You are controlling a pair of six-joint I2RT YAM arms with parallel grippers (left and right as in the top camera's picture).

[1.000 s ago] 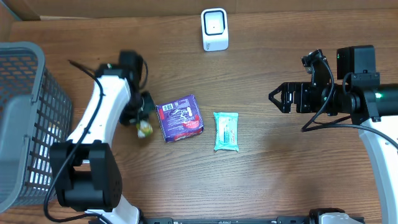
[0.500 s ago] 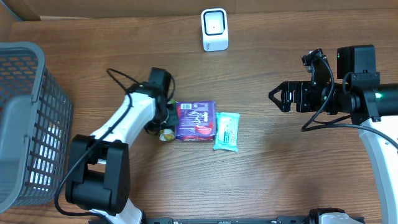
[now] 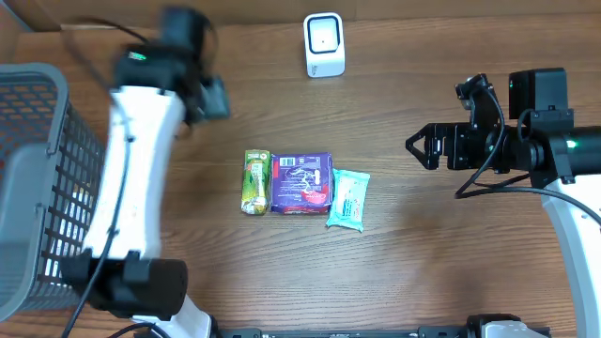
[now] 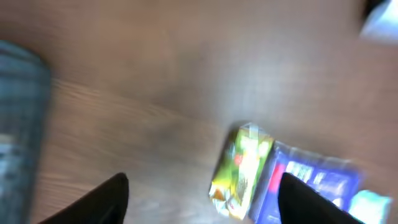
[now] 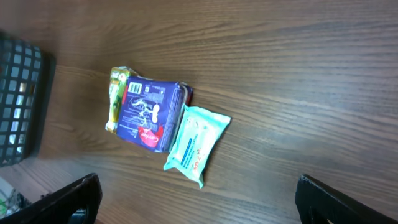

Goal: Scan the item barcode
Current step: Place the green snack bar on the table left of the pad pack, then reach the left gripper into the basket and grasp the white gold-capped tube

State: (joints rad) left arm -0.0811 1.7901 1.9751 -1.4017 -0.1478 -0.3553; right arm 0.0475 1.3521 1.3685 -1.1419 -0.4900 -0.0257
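Observation:
Three packets lie side by side mid-table: a yellow-green snack packet (image 3: 255,181), a purple packet (image 3: 302,183) and a teal wipes packet (image 3: 348,198). A white barcode scanner (image 3: 324,44) stands at the back edge. My left gripper (image 3: 211,97) hovers blurred at the back left, apart from the packets, open and empty. In the left wrist view its gripper (image 4: 202,205) frames the snack packet (image 4: 242,171) lying below and the purple packet (image 4: 311,180). At the right my right gripper (image 3: 424,147) is open and empty, well away from the teal packet (image 5: 196,144).
A grey wire basket (image 3: 38,188) fills the left edge of the table; its dark mesh also shows in the right wrist view (image 5: 18,106). Bare wood lies between the packets and the right arm.
My left gripper opened and let go of the snack packet beside the purple packet, then swung up to the back left. The packets had shifted right. The right arm stayed still.

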